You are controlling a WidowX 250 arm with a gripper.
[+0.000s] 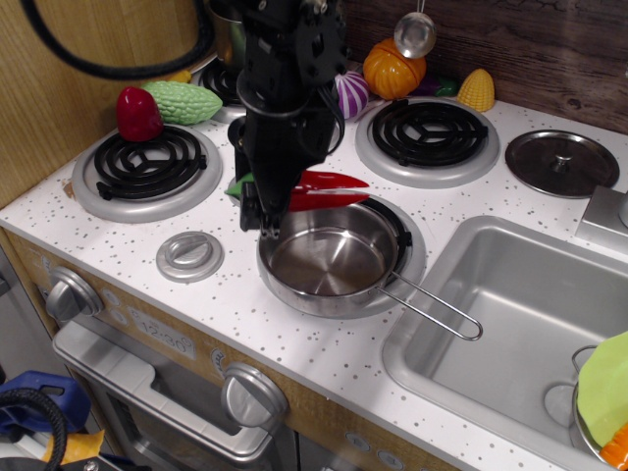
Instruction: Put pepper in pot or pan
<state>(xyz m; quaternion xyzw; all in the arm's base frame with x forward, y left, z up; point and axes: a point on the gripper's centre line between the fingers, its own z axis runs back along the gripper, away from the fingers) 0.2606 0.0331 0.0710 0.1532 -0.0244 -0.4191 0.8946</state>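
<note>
Gripper (263, 208) prob. clamped on pepper (329, 189), which juts right over pan (329, 257) rim

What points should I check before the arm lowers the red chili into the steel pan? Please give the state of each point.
1. Gripper holds the red chili: ok, it is gripped near the green stem end.
2. Chili is above the steel pan: ok, over the rear rim only.
3. Pan is empty: ok.
4. Pan sits flat on its burner: ok.
5. Wire handle is away from the arm: ok.
6. Height of the chili above the pan: cannot tell.
</note>
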